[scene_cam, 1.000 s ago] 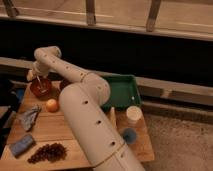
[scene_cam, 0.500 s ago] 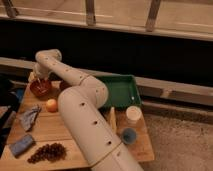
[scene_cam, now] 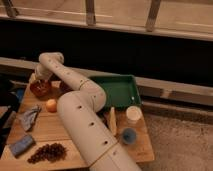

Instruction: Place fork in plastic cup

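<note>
Locate gripper (scene_cam: 36,81) at the far left end of the table (scene_cam: 55,131), just above the rim of a brown bowl (scene_cam: 41,91). Part open. Cannot tell whether pinching anything: masked by the wrist of the arm (scene_cam: 82,117).

Cannot make out the fork anywhere: too thin to resolve, or hidden at the gripper or in the bowl. Treat its position and long axis as unknown.

Working outward, find an orange (scene_cam: 51,105) just nearer the camera than the gripper, then a cloth (scene_cam: 29,117). Find a green tray (scene_cam: 120,90) to the gripper's right in view, past the arm.

Find the cup (scene_cam: 133,115) well apart from the gripper, right of it and nearer the camera. Stands upright, mouth up, by the tray's near corner, with a blue cup (scene_cam: 128,135) just in front.

Judgement: confirm the fork first. Then expect a long traverse right across the table, fork held near vertical over the cup's mouth. Only one arm to use.
</note>
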Available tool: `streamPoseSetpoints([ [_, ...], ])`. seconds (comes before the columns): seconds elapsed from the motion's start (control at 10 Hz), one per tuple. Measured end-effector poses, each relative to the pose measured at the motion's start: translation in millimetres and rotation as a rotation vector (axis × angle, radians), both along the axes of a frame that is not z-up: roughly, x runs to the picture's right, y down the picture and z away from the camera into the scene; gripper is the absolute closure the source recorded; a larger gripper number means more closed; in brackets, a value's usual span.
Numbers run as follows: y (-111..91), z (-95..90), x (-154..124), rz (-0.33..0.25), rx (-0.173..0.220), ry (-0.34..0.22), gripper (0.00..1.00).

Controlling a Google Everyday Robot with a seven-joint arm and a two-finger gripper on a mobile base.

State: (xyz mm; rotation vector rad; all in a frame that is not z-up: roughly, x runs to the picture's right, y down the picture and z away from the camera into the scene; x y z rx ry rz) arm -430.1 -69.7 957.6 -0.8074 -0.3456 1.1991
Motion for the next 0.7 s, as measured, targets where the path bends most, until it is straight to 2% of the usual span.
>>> streamPoseSetpoints([
  [0.3, 3.6, 9.1, -5.5, 0.011, -0.014, -0.031, 0.37],
  [0.5, 7.9, 13.0, -9.8, 0.014, -0.025, -0.049, 0.52],
  [0.7, 11.5, 14.1, -13.4, 0.009, -0.031, -0.057, 0.72],
])
